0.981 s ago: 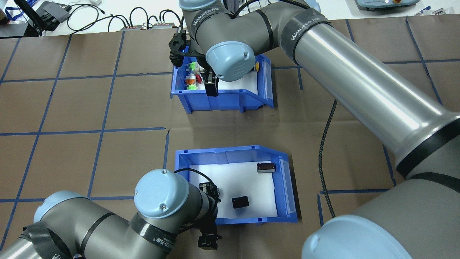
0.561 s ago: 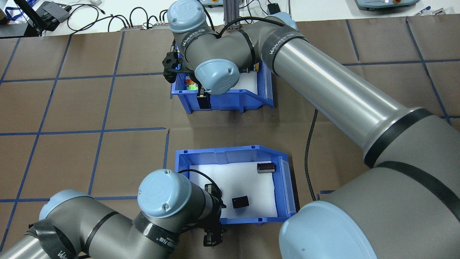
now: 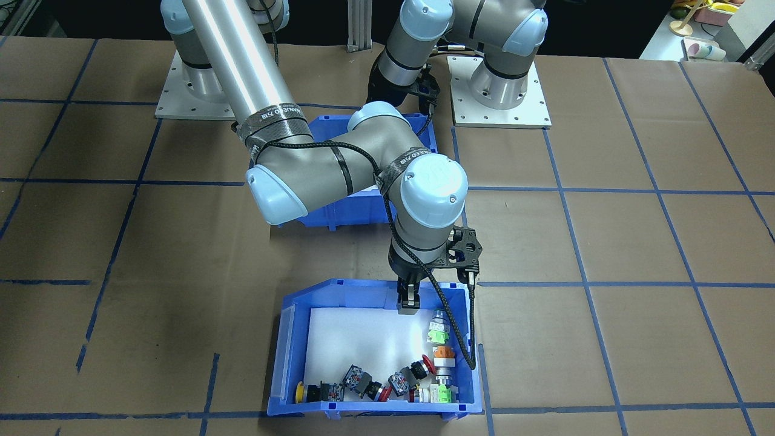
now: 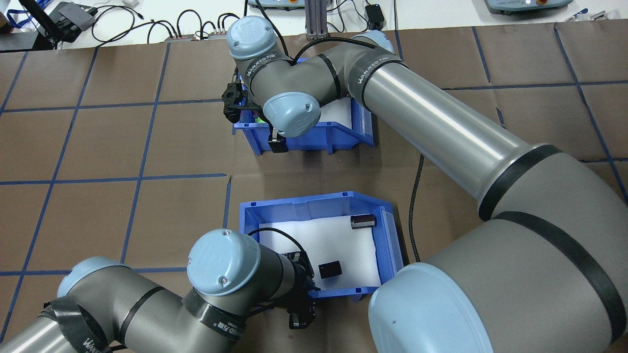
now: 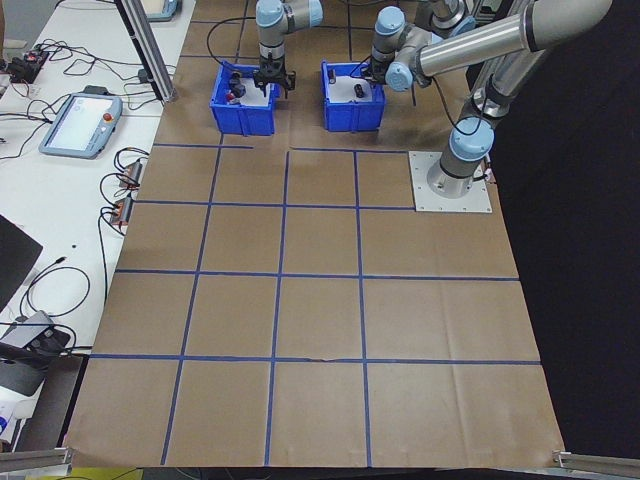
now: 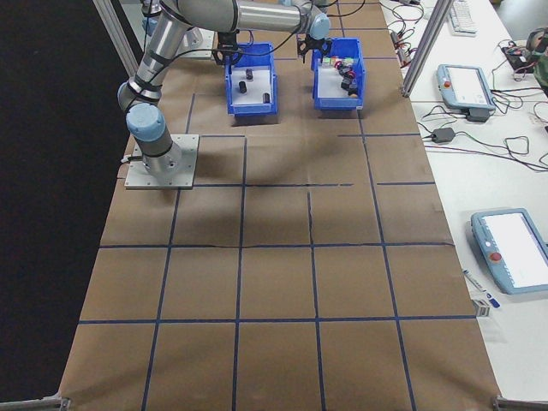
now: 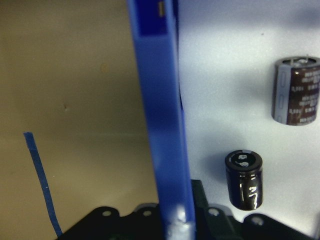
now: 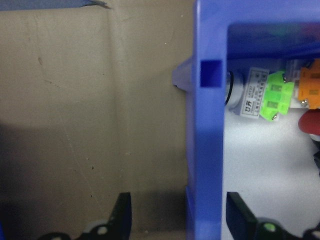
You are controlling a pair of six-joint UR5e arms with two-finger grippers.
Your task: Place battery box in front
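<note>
The battery box [image 4: 314, 208] is the blue bin nearer to the robot base, and it holds two dark cylinders [image 7: 243, 179] on its white foam floor. In the overhead view its floor looks slightly tilted, so the box is perhaps raised a little on the gripped side, but I cannot be sure.

The left gripper [image 7: 175, 220] sits on the near wall of this box, with one finger outside and one inside. In its wrist view the fingers seem pressed against the wall, so I judge it is closed on the wall.

The grip is on a thin rim at one side only. If the box swings or tips during the carry, the loose cylinders can roll to the low, sloped front, and the wall can slip out of the fingers.

The switch bin [image 3: 375, 363] stands in the front place. The right gripper [image 8: 175, 220] straddles its wall with the fingers apart and not yet touching. If it closes off-centre, the bin can twist, and the two arms can meet while the boxes change places.
</note>
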